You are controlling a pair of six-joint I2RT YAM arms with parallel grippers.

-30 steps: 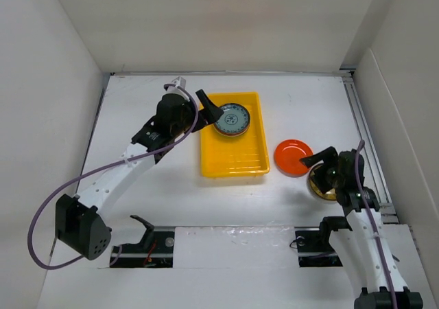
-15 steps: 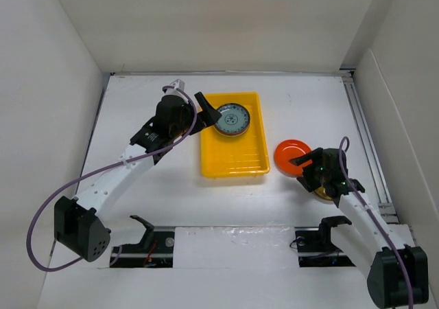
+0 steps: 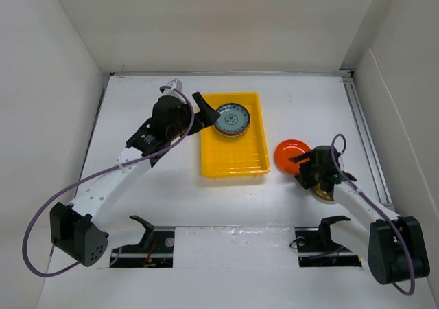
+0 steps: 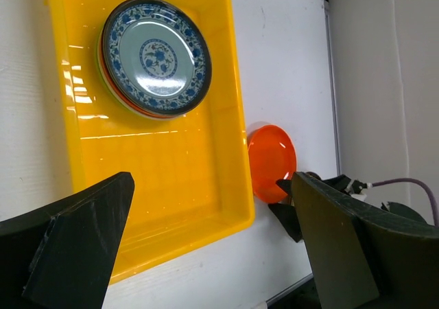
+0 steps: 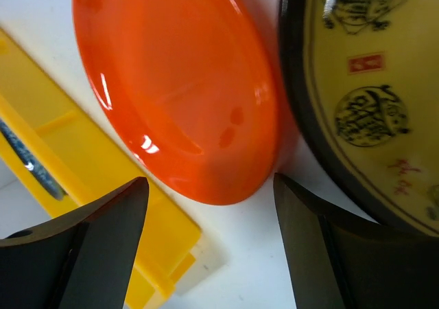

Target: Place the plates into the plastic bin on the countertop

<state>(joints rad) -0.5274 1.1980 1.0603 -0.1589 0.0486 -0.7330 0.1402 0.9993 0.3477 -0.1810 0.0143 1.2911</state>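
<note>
The yellow plastic bin sits mid-countertop towards the back edge, with a stack topped by the teal-blue plate in its far half. The left gripper hangs wide open over the bin's left rim. The right gripper, jaws apart and holding nothing, straddles the near edge of the orange plate, which lies just right of the bin and beside the gold-brown plate.

Left arm and right arm: white link segments, black joint housings, chunky black base blocks. Purple cable trails along each arm. Small white connector on left wrist. Jaws matte black, broad, wedge-shaped, plain flat faces.
</note>
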